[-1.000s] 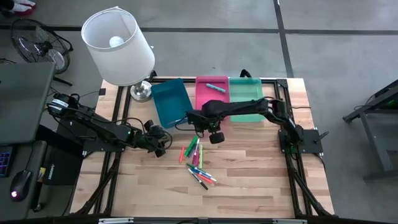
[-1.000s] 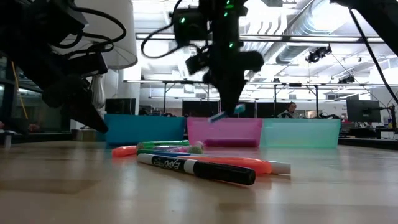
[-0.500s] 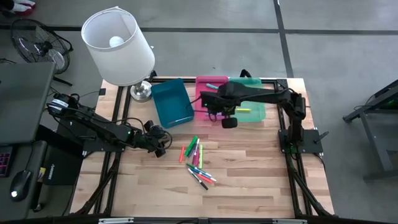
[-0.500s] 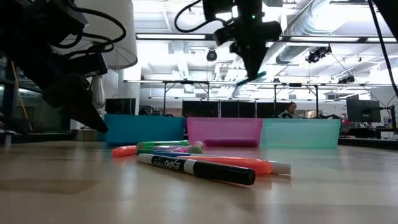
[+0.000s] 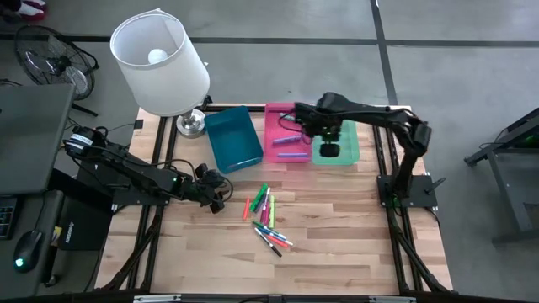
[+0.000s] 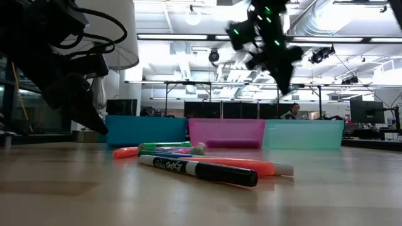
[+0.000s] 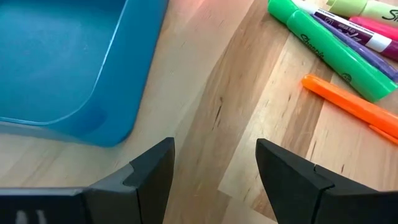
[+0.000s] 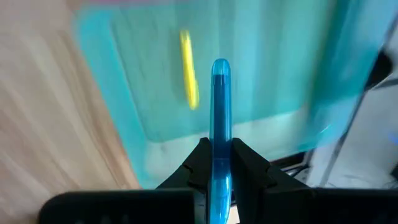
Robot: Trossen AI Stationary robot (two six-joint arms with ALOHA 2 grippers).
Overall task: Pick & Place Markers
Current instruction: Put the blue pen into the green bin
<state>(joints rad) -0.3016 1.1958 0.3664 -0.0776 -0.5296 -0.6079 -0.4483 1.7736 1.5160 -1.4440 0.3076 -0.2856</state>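
Several markers (image 5: 266, 215) in mixed colours lie in a loose pile at mid-table, also seen in the low view (image 6: 196, 164). My right gripper (image 5: 328, 150) hangs above the green tray (image 5: 347, 153), shut on a blue marker (image 8: 219, 93). A yellow marker (image 8: 188, 73) lies on that tray's floor. Three markers (image 5: 291, 147) lie in the pink tray (image 5: 278, 118). My left gripper (image 7: 211, 168) stands open, low over bare wood between the blue tray (image 7: 68, 62) and the pile, with nothing between its fingers. My right gripper pinches the blue marker's barrel (image 8: 219, 134) between its two fingers. The marker runs along the fingers and sticks out past their tips. The fingers point steeply down from above. The marker is lifted clear, high over the green tray.
A white lamp (image 5: 160, 63) stands at the table's far left corner, beside the blue tray (image 5: 234, 139). The three trays sit side by side along the far edge. Bare wood (image 5: 337, 236) spreads out near and right of the pile.
My right gripper has carried the blue marker up and toward the table's right and far edges, from just beyond the pile past the pink tray to above the green tray, its wrist rolling on the way. It has stayed shut on the marker.
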